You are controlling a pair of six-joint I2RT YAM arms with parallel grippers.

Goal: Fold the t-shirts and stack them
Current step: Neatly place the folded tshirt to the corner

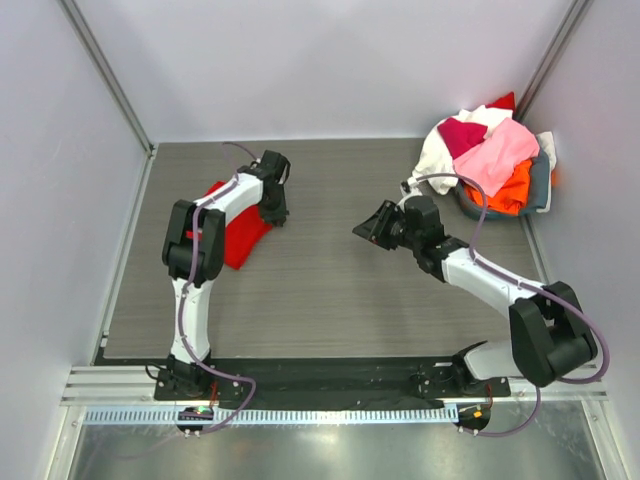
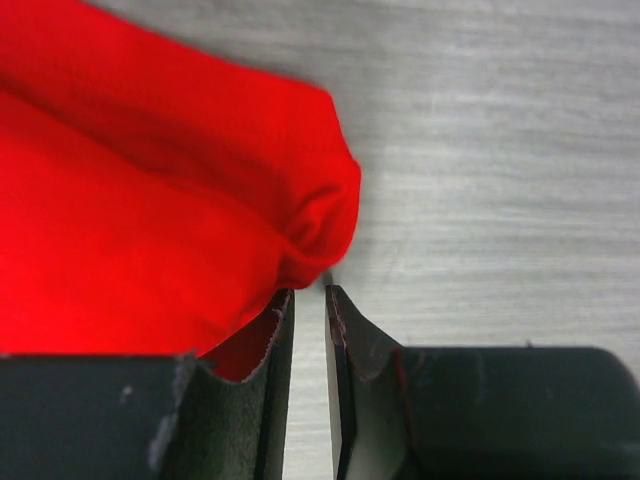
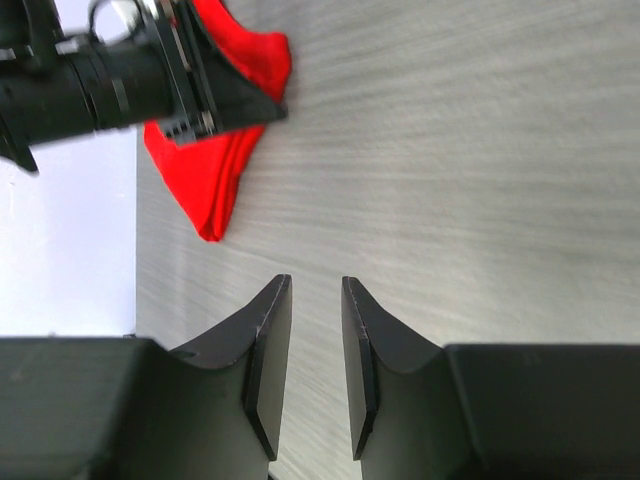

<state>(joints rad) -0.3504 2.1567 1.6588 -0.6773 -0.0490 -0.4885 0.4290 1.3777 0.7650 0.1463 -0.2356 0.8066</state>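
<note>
A bright red t-shirt (image 1: 238,238) lies folded on the grey table at the left. In the left wrist view its rounded folded edge (image 2: 150,200) lies just ahead of my left gripper (image 2: 308,290) and rests against the left finger. My left gripper (image 1: 273,212) is low at the shirt's right edge, jaws a narrow gap apart with only bare table between them. My right gripper (image 1: 362,230) hovers mid-table, slightly open and empty (image 3: 316,280), pointing toward the red shirt (image 3: 210,190). Pink (image 1: 497,155), white (image 1: 437,155), magenta (image 1: 462,135) and orange (image 1: 510,192) shirts are piled at the back right.
The pile sits in a grey basket (image 1: 541,190) in the back right corner. White walls close in the table on the left, back and right. The left arm (image 3: 120,80) shows in the right wrist view. A black strip (image 1: 320,372) runs along the near edge.
</note>
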